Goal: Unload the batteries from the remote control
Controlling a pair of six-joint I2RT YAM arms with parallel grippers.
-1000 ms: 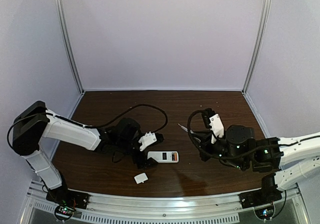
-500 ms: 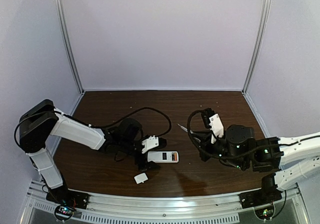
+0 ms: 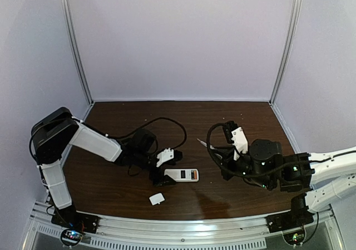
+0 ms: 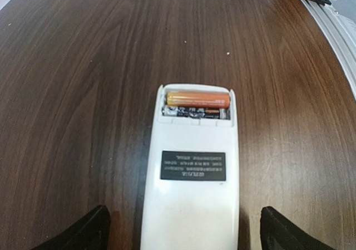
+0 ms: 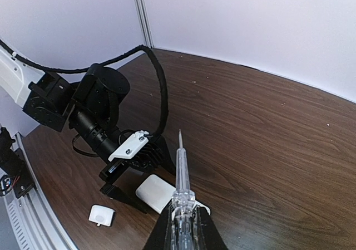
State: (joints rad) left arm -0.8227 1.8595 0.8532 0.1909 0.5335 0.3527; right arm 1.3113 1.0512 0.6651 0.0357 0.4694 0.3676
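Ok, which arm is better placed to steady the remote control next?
Left: the left end effector, open, straddles the remote control's end. The right end effector is apart, shut on the screwdriver.

The remote control [image 4: 192,200] is white with black label; batteries [image 4: 197,99] orange-copper and dark; table [image 4: 72,66] dark brown wood grain; cover [image 3: 156,199] at 7 o'clock white; screwdriver [image 5: 181,175] clear, silver

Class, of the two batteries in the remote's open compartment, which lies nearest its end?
The orange-copper battery; the dark battery beside it sits closer to the remote control's black label.
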